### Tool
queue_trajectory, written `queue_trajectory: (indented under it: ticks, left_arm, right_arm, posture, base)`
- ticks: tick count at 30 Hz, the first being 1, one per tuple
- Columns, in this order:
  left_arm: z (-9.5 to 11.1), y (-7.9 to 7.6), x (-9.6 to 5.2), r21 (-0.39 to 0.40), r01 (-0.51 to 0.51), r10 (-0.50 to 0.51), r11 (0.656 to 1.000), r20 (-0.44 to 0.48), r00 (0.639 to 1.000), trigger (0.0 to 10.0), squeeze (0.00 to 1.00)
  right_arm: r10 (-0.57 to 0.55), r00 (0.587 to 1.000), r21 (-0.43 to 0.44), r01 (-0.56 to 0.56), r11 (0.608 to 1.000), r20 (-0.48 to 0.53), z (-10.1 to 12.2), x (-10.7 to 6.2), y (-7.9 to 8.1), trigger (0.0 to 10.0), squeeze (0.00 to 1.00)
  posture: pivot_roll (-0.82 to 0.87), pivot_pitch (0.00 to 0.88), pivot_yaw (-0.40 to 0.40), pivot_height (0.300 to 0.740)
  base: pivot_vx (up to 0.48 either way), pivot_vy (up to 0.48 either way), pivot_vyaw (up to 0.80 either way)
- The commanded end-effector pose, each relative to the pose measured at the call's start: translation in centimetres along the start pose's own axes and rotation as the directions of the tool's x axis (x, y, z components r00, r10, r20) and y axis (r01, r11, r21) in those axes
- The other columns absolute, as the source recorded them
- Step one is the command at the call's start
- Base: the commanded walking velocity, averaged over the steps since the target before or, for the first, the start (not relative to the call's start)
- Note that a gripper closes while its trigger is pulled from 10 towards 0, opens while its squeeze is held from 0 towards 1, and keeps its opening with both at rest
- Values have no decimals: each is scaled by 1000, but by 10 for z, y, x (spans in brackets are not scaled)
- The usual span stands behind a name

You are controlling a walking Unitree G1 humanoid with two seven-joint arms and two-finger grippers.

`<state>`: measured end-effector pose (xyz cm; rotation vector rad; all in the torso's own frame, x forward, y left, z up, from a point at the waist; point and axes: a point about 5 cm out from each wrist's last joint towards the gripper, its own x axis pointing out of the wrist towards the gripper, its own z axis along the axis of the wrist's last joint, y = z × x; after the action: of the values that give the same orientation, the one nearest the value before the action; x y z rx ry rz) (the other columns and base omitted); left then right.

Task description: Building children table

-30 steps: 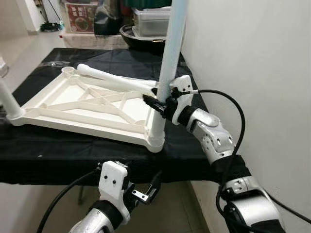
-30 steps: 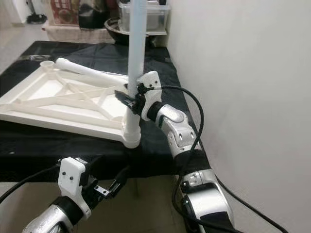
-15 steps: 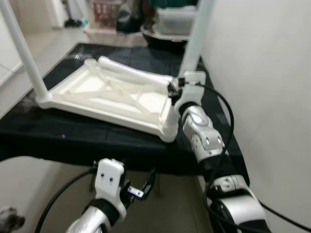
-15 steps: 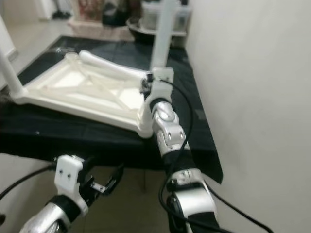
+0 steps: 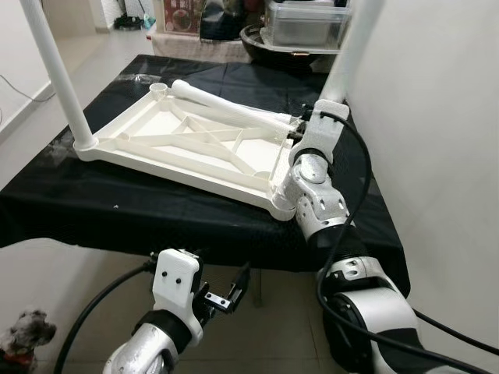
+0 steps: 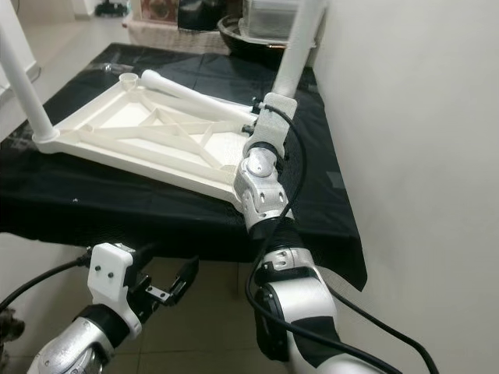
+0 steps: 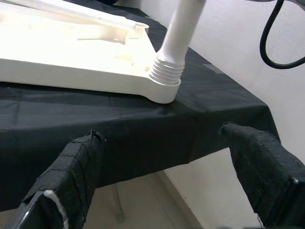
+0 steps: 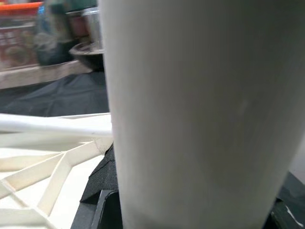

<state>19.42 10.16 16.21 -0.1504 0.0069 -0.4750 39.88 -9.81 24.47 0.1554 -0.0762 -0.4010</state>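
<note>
A white plastic tabletop (image 5: 187, 144) lies upside down on a table draped in black cloth (image 5: 117, 210). One white leg (image 5: 54, 78) stands upright in its near left corner. Another leg (image 5: 347, 54) stands in the near right corner socket (image 7: 167, 76). My right gripper (image 5: 299, 132) is shut on this leg just above the socket, and its black fingers (image 8: 102, 205) flank the tube. A third leg (image 5: 226, 105) lies loose across the far side of the tabletop. My left gripper (image 5: 230, 292) hangs open in front of the table's front edge, with its fingers (image 7: 71, 176) spread wide.
A white wall (image 5: 437, 117) runs close along the right side of the table. Storage boxes and a dark bowl (image 5: 304, 23) stand behind the table. A small dog (image 5: 23, 339) sits on the floor at the lower left.
The camera has swung and pulled back, so the left upright leg is now in sight. My right gripper stays on the right leg, with its wrist turned. The left arm hangs as before.
</note>
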Motion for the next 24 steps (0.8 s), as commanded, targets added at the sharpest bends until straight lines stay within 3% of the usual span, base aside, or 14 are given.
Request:
queue_trajectory:
  ticks: [1, 6, 12, 16, 24]
  left_arm:
    - [-2, 2, 0, 8, -13, 13, 1000, -13, 1000, 10000, 0]
    - [-3, 3, 0, 14, -15, 15, 1000, -15, 1000, 10000, 0]
    - [-4, 3, -1, 16, -13, 13, 1000, -18, 1000, 10000, 0]
    - [-5, 3, 0, 15, -12, 12, 1000, -17, 1000, 10000, 0]
    - [-7, 3, -1, 15, -12, 12, 1000, -21, 1000, 10000, 0]
  right_arm:
    - [-131, 987, -98, 121, 988, -97, -35, 1, -21, 10000, 0]
    - [-259, 965, -86, 255, 963, -42, -29, -9, -12, 10000, 0]
    - [-293, 955, -81, 289, 954, -38, -25, -16, -1, 10000, 0]
    - [-290, 956, -73, 287, 955, -43, -24, -21, 7, 10000, 0]
    - [-227, 973, 55, 228, 972, -36, -8, -20, 18, 10000, 0]
  posture:
    - [82, 167, -90, 740]
    - [91, 154, -88, 740]
    - [93, 149, -88, 740]
    - [93, 149, -88, 740]
    - [96, 136, -92, 740]
  base:
    - [0, 0, 0]
    - [0, 0, 0]
    - [0, 0, 0]
    - [0, 0, 0]
    - [0, 0, 0]
